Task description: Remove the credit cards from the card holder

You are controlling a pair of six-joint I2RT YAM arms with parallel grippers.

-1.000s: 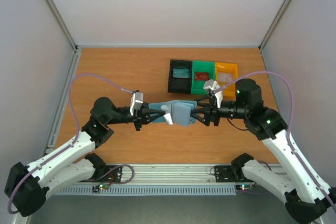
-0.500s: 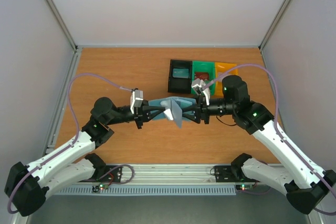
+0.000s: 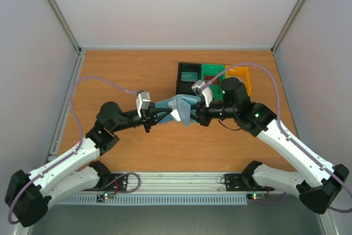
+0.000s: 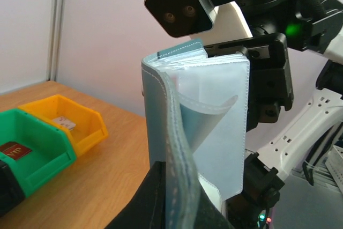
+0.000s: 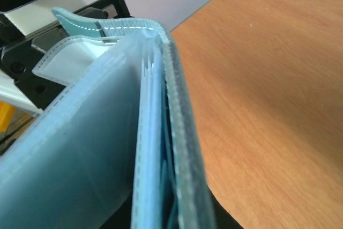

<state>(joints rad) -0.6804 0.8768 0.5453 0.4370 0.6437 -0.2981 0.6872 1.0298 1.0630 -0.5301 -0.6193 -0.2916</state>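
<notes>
from the bases at my near edge both arms reach in and meet over the middle of the table. the left gripper is clamped tight on the card holder, which stands upright out of its fingers, held up above the wood, its blue-grey cover and clear inner pockets fanned partly open. the right gripper is pressed in at the holder's other side, its dark fingers right against the leaves; i cannot tell whether it has pinched anything. farther back sit three bins in a row: black bin, green bin with a red card lying in it, and yellow bin.
</notes>
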